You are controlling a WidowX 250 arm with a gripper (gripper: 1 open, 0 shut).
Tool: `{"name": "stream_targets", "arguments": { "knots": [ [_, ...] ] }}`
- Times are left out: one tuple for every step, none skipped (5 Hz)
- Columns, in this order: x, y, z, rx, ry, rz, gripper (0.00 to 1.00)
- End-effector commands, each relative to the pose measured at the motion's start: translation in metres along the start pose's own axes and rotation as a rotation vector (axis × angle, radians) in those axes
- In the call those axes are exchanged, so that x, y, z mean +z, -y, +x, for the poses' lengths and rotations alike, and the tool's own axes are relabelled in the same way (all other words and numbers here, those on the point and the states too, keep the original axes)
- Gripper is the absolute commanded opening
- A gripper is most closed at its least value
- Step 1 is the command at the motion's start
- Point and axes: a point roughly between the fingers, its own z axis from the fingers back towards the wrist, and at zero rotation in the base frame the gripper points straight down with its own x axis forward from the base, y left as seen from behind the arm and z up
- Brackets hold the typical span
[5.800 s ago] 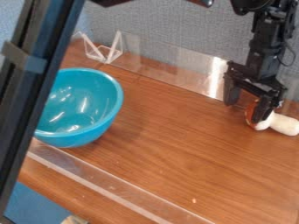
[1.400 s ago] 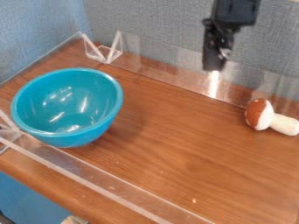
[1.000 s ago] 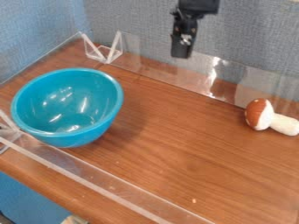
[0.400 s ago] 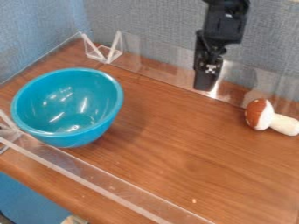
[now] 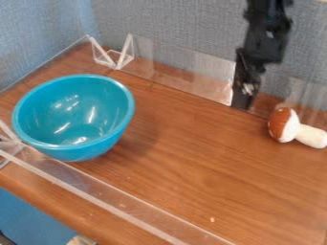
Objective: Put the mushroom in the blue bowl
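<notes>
One wooden table (image 5: 192, 163) (clear-walled)

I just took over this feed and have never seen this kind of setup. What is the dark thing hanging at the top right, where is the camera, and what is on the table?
There is only one view, from a camera looking down at an angle onto a wooden table that has low clear plastic walls around it.

The dark thing at the top right is the end of a robot arm. Its hand points down, with thin dark fingers. They stand open and hold nothing.

Two loose things lie on the table. The blue bowl sits at the left, upright and empty. The mushroom, a small toy with a reddish-brown cap and a cream stem, lies on its side near the right edge, just below and to the right of the hand. The hand is near it but not gripping it, so the mushroom is not yet in the bowl.
</notes>
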Motion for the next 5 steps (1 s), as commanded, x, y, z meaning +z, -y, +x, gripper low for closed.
{"name": "stream_targets", "arguments": {
  "knots": [
    [0.003,-0.009,0.028,-0.047,0.024,0.069,1.0],
    [-0.008,-0.019,0.043,-0.072,0.015,0.057,1.0],
    [-0.008,-0.021,0.042,-0.1,0.022,0.058,1.0],
    [-0.008,-0.02,0.04,-0.086,0.034,0.061,1.0],
    [-0.008,-0.02,0.039,-0.074,0.047,0.063,1.0]
  ]
}}
